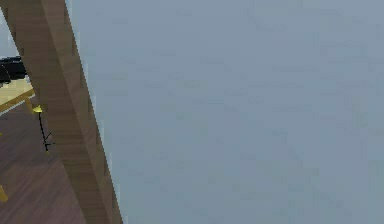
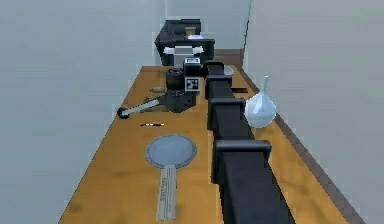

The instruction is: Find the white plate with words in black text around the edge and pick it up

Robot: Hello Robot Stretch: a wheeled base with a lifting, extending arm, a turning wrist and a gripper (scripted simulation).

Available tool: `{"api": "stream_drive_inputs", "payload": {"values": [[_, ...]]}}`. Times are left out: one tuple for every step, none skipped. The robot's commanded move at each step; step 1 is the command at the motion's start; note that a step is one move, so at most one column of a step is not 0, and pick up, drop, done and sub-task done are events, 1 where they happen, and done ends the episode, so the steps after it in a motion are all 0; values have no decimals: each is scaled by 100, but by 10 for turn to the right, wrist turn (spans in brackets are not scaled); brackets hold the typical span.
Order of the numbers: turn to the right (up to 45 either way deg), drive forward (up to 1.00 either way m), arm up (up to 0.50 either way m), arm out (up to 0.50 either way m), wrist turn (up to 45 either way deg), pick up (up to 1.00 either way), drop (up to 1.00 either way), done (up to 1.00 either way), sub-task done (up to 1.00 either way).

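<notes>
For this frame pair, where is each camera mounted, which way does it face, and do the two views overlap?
Forward view: on the robot, looking ahead and slightly down at a pale grey wall and a brown wooden post; own body: none.
Arm side view: on the robot's body, looking out sideways along a long brown wooden table; the dark square arm bar and gripper show.
Shared: probably that grey wall, at the arm side view's left.

A long wooden tabletop (image 2: 105, 175) is seen in the arm side view. A round grey plate (image 2: 171, 150) is laid flat on it, and a pale flat strip (image 2: 168, 190) is placed just nearer. A pale flask-shaped vessel (image 2: 262, 106) is stood upright near the right edge. A black appliance (image 2: 185, 38) is set at the far end.
</notes>
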Motion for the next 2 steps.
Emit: {"api": "stream_drive_inputs", "payload": {"values": [[0,0,0,0,270,0,0,0,0],[0,0,-30,0,0,0,0,0,0]]}}
